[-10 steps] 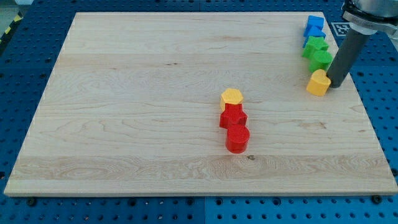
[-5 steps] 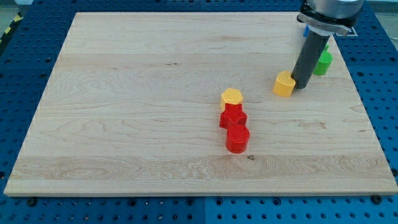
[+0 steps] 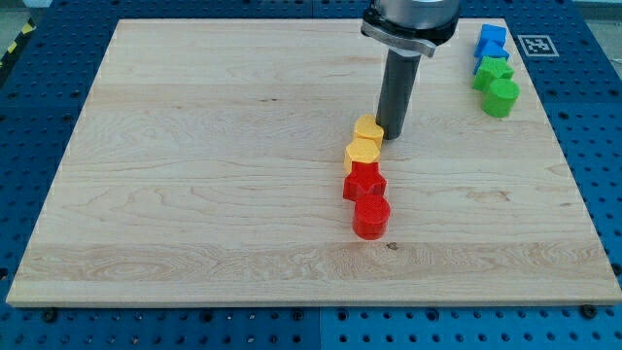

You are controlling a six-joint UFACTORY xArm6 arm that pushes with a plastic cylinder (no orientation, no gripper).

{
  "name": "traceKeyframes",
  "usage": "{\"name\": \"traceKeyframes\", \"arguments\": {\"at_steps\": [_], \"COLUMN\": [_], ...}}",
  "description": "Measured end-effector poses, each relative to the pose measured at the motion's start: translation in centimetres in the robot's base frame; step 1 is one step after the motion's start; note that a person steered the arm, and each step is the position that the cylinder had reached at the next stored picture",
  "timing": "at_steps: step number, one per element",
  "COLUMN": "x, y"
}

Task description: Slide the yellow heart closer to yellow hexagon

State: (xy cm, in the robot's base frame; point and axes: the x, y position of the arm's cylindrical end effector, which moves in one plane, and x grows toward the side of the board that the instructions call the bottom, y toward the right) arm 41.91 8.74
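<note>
Bright, even overhead light, sharp focus throughout; only a faint soft shadow on the counter (image 3: 194,146) beside the tool (image 3: 390,133).

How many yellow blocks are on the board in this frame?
2. The yellow heart sits just left of my tip; the yellow hexagon touches it below, atop the red column. None appear hidden.

Pale wood with a fine horizontal grain is noted on the bench (image 3: 194,146). Yellow is recorded on the heart (image 3: 368,129) and the hexagon (image 3: 362,152). Red is seen on the star-like block (image 3: 363,181) and the cylinder (image 3: 371,216). Two blue blocks (image 3: 492,41) and two green blocks (image 3: 497,87) are observed. A dark grey rod (image 3: 397,92) and a perforated blue surround (image 3: 593,126) are noted.
</note>
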Motion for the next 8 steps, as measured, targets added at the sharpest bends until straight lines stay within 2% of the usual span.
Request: {"name": "traceKeyframes", "arguments": {"at_steps": [7, 8], "x": [0.0, 0.1], "y": [-1.0, 0.2]}}
